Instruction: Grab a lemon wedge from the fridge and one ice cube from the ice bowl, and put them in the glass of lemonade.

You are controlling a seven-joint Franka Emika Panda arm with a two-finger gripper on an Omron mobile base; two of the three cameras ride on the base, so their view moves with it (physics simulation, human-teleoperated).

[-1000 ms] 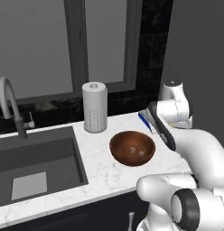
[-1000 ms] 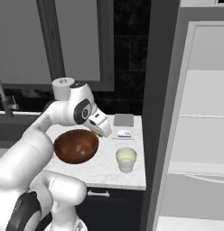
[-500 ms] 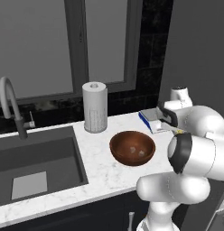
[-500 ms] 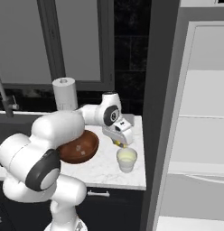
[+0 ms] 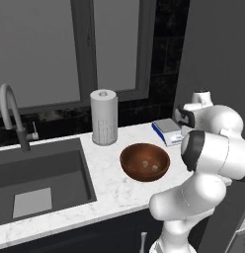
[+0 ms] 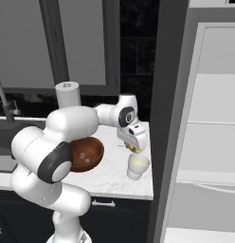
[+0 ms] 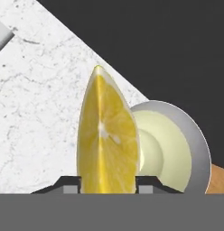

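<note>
A: What is hidden near the camera?
B: The gripper [image 7: 108, 185] is pinched on one lemon wedge [image 7: 107, 135], its fingertips cut off; beyond, one glass of lemonade [image 7: 170, 146] is half covered.
A: Farther off?
B: One ice bowl [image 5: 144, 161] holding two cubes is seen on the counter [image 5: 112, 185].

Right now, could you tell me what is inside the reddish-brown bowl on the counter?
The ice bowl holds two pale ice cubes on its bottom, seen in the left base view. In the right base view the arm covers its left side, so more could lie hidden there.
</note>
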